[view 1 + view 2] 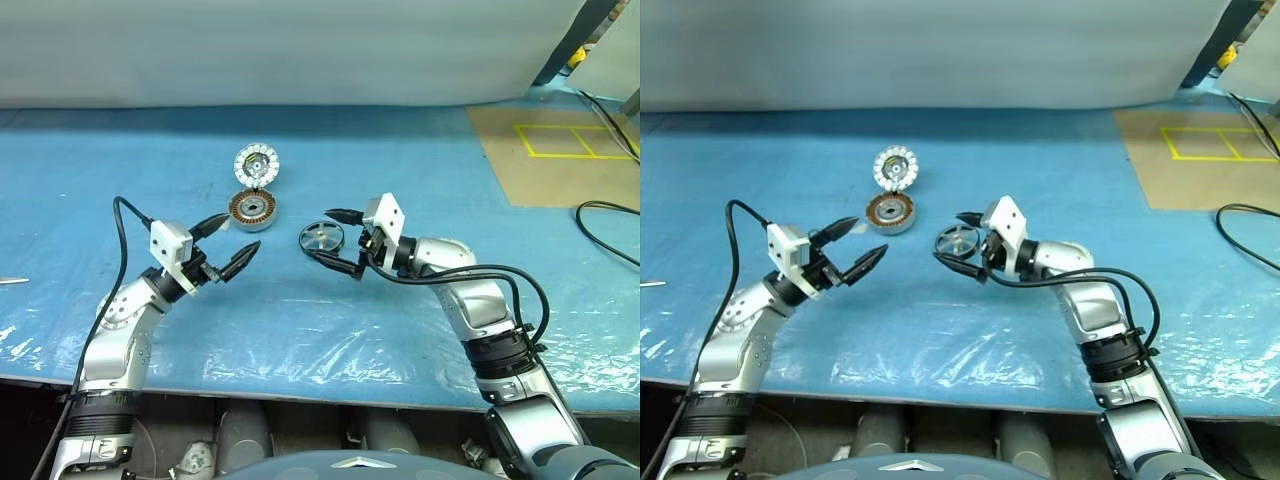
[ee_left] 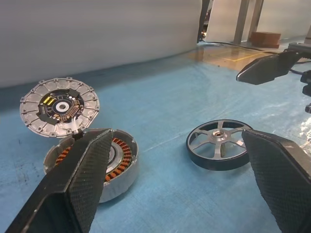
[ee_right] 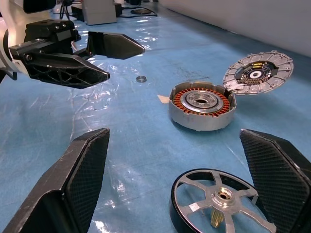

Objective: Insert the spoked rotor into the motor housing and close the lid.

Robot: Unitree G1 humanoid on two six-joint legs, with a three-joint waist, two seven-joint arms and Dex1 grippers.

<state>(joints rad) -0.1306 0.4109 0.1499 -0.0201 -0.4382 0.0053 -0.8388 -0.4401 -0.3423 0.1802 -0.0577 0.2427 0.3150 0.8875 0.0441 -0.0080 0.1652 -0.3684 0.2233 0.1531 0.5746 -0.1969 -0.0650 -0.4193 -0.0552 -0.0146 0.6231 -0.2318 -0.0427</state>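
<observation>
The spoked rotor (image 3: pixel 221 203) is a shiny silver wheel with a dark rim, lying flat between the right hand's (image 1: pixel 338 238) spread fingers; the left hand (image 1: pixel 228 243) is spread too.

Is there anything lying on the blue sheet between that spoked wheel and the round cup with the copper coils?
No: in the right wrist view, only bare blue sheet separates the spoked rotor from the motor housing.

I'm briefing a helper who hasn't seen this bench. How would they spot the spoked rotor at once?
On the blue sheet, find the grey motor housing with copper windings and its white lid propped open behind. The spoked rotor lies flat beside it, between the right gripper's open fingers: a silver wheel with thin spokes.
</observation>
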